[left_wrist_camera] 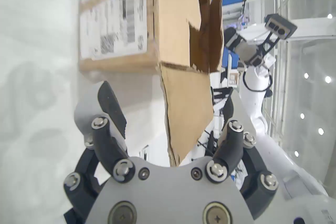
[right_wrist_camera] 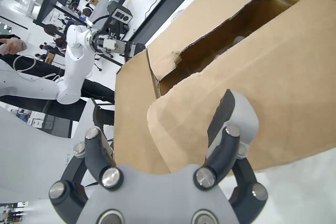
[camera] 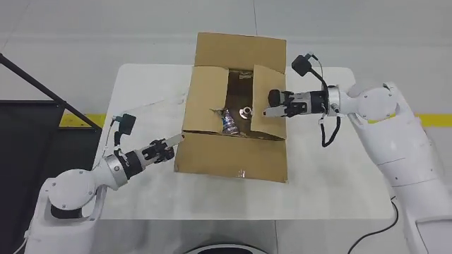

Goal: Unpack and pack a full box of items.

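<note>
A brown cardboard box [camera: 229, 156] is sitting upright mid-table, flaps standing open (edges ragged), a small bottle [camera: 229, 123] lying inside toward six o'clock.

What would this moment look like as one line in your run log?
box: on table, top partly open, items inside | left gripper: open, straddling near flap's corner | right gripper: open, over right flap
</note>
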Motion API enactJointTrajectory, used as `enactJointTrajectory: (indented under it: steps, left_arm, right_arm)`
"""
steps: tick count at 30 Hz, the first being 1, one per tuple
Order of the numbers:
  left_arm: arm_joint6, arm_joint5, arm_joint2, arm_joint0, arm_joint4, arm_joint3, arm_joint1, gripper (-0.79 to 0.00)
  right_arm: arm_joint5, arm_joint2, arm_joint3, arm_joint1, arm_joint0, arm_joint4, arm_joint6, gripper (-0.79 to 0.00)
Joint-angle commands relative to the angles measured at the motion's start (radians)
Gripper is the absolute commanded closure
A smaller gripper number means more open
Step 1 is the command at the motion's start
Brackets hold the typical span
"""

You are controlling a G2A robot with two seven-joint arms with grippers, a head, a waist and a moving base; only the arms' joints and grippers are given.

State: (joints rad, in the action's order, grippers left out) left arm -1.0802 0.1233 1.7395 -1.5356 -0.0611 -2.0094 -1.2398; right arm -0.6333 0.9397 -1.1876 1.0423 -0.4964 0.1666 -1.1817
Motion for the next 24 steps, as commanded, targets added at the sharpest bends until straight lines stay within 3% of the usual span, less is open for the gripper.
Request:
enactJointTrajectory:
  steps: [1, 5, 9, 24]
  left_arm:
    - [-0.08, -0.011, -0.001, -0.004, 0.026, 0.0, 0.006, -0.785]
    - [-0.154, -0.02, -0.002, -0.002, 0.096, 0.008, 0.015, -0.785]
    - [-0.159, -0.01, -0.002, 0.006, 0.16, 0.017, 0.021, -0.785]
    - [-0.063, 0.019, -0.041, 0.054, 0.283, 0.002, 0.036, -0.785]
  right_arm:
    - [0.007, -0.008, 0.002, 0.003, 0.002, -0.033, 0.021, -0.785]
    - [0.057, -0.034, -0.003, 0.009, 0.006, -0.116, 0.067, -0.785]
    - [0.074, -0.051, -0.005, 0.015, 0.008, -0.144, 0.086, -0.785]
    - [0.017, 0.046, -0.042, -0.011, -0.011, -0.079, 0.101, -0.785]
